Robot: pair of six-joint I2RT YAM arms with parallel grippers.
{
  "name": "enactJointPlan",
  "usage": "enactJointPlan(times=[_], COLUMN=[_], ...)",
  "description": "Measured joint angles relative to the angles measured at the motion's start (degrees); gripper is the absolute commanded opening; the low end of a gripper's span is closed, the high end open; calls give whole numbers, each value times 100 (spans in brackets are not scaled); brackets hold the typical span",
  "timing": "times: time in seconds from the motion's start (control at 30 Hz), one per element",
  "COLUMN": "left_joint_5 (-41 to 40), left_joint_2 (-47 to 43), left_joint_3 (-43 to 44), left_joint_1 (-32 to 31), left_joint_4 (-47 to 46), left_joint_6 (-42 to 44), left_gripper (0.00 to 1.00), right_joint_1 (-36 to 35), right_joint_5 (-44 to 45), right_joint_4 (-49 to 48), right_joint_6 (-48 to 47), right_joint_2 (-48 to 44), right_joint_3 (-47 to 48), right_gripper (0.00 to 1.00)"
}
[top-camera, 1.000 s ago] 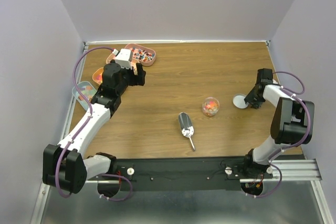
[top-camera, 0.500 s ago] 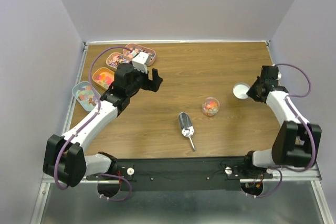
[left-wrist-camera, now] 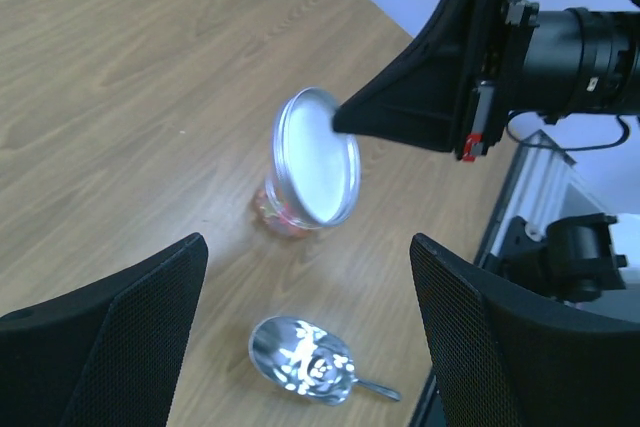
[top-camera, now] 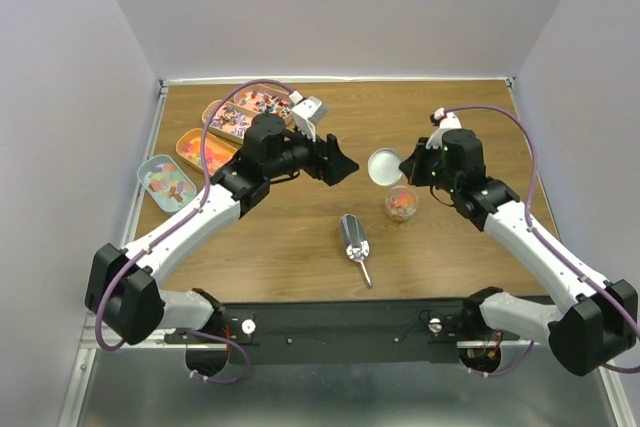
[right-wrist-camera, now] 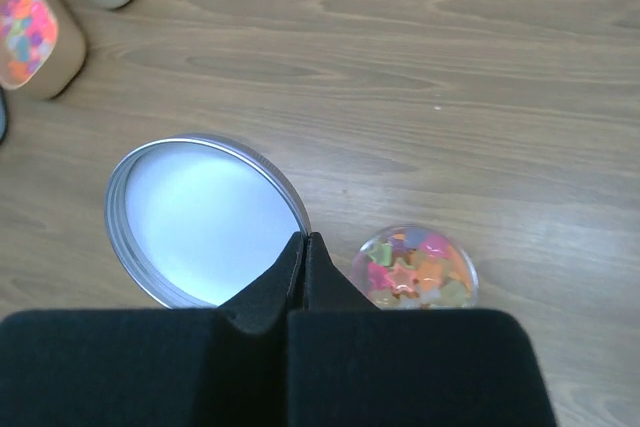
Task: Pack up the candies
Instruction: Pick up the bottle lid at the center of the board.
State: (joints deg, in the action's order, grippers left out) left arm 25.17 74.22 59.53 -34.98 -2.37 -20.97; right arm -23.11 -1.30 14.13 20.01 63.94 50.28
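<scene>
Right gripper point(right-wrist-camera: 305, 245): fingers pressed together, pinching the near rim of the round silver metal lid point(right-wrist-camera: 205, 215). The lid was held off the table, tilted, just beside and above the small clear round jar point(left-wrist-camera: 278, 219). In the left wrist view the lid hid the jar's mouth, and only the jar's lower part showed beneath it. Lid and jar appeared to be apart, though no view settled the gap plainly.

The candies point(right-wrist-camera: 412, 272) were small orange, pink, yellow and pale green pieces. They lay inside the jar, which stood near the middle of the wooden table point(top-camera: 440, 107). More loose sweets filled the four oval tins point(top-camera: 142, 173) along the far left of the table. The left arm crossed part of that row in the top view. The right wrist view cut off all but two tins at its upper left corner.

Left gripper point(top-camera: 337, 160): fingers spread wide, nothing between them, raised over the table to the left of the lid. Its own wrist view showed only the two black finger pads, cut off by the lower edge.

The silver metal scoop point(top-camera: 354, 237) lay on the table, nearer the arm bases than the jar and apart from it, with its handle toward the bases. Its bowl showed mottled marks in the left wrist view, and its contents could not be made out.
</scene>
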Motion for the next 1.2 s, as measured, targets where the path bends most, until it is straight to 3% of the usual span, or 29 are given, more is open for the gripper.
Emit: enactJointPlan(times=[0.13, 0.27, 0.47, 0.5, 0.77, 0.9, 0.97, 1.07, 1.1, 1.2], left_joint_5=[103, 111, 107, 107, 105, 94, 90, 81, 50, -190], left_joint_2=[192, 479, 813, 850, 1130, 1217, 1241, 1244, 1244, 1241], left_joint_3=[59, 90, 122, 136, 437, 485, 485, 485, 485, 487], left_joint_1=[-127, -208, -313, -326, -404, -413, -415, -415, -415, -455], left_joint_4=[7, 31, 101, 131, 175, 186, 188, 188, 184, 184], left_joint_6=[-271, -490, -662, -678, -699, -691, -695, -638, -540, -212], left_gripper=[88, 79, 44, 34, 19, 0, 0, 0, 0, 0], right_joint_1=[-302, -468, -496, -501, -525, -529, -529, -529, -531, -557], right_joint_5=[-129, -192, -269, -280, -304, -256, -240, -245, -267, -339], right_joint_4=[-271, -535, -769, -774, -918, -931, -933, -938, -940, -940], right_joint_6=[-125, -173, -190, -190, -199, -214, -216, -214, -205, -197], right_joint_2=[2, 2, -44, -52, -109, -151, -175, -190, -205, -297], right_joint_3=[-105, -160, -354, -367, -494, -555, -577, -597, -605, -616], right_gripper=[1, 1, 1, 1, 1, 1, 7, 27, 40, 57])
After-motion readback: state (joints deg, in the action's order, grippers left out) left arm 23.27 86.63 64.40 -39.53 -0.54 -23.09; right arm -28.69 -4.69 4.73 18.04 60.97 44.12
